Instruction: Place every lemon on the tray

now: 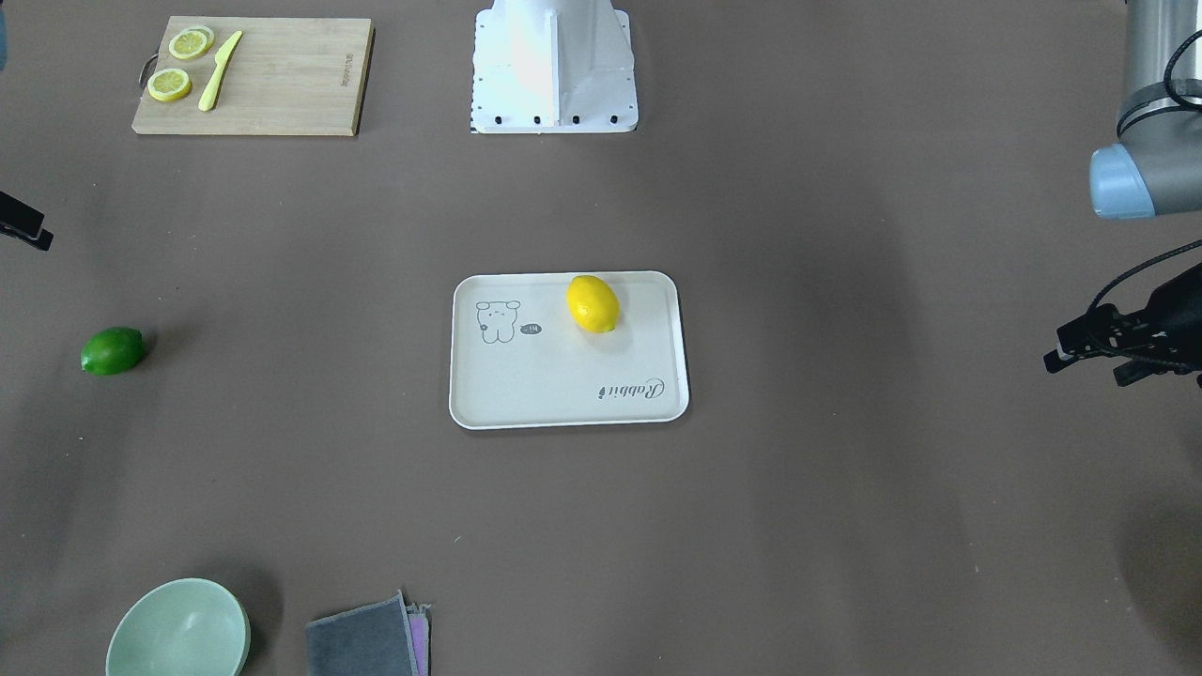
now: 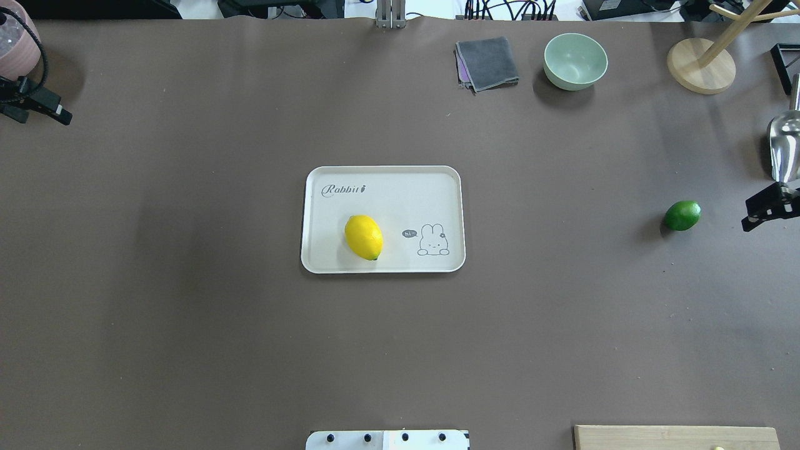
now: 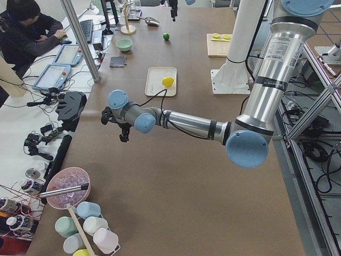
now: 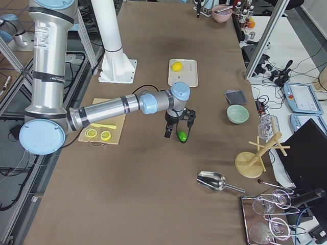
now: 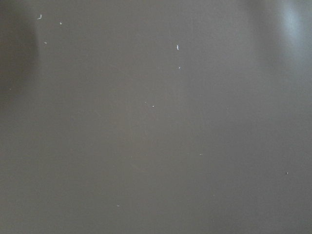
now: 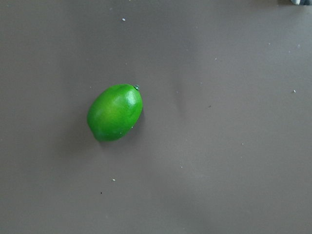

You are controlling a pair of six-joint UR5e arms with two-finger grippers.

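The yellow lemon (image 1: 593, 303) lies inside the off-white tray (image 1: 563, 399) at the table's middle, also seen from overhead (image 2: 363, 237). The green lemon (image 2: 682, 215) lies on the bare table far to the robot's right and shows in the right wrist view (image 6: 115, 112). My right gripper (image 4: 179, 133) hangs over the green lemon with its fingers spread, empty and not touching it; only its edge shows from overhead (image 2: 765, 212). My left gripper (image 1: 1089, 366) is open and empty at the table's left side, far from the tray.
A wooden cutting board (image 1: 282, 84) with lemon slices and a yellow knife sits near the robot's base (image 1: 554, 66). A green bowl (image 2: 575, 60), a grey cloth (image 2: 487, 62), a wooden stand (image 2: 700, 65) and a metal scoop (image 2: 784, 144) lie along the far right.
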